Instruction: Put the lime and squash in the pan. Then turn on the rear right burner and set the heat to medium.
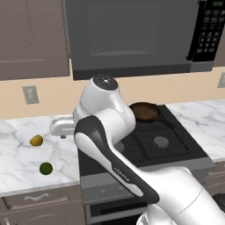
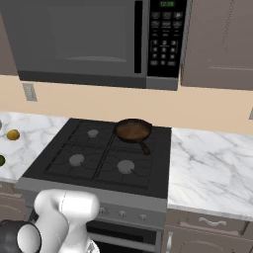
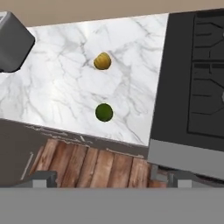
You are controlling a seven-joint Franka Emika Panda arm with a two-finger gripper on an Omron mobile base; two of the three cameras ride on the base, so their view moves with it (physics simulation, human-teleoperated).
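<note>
The dark green lime (image 3: 104, 112) lies on the marble counter (image 3: 57, 92) near its front edge, left of the stove. The yellow-orange squash (image 3: 102, 61) sits a little farther back. Both also show in the left base view, lime (image 1: 45, 168) and squash (image 1: 36, 140), and at the left edge of the right base view, squash (image 2: 13, 134) and lime (image 2: 1, 160). My gripper (image 3: 111, 179) hangs high above them, open and empty, its tips wide apart. The dark brown pan (image 2: 133, 130) rests on the stove's rear right grate, covering the rear right burner; handle points forward-right.
The black stove (image 2: 74, 148) has three uncovered burner caps and a row of knobs (image 2: 121, 214) on its front panel. A microwave (image 2: 89, 39) hangs above it. A grey appliance (image 3: 13, 41) stands at the counter's back left. My arm (image 1: 105, 132) blocks part of the stove.
</note>
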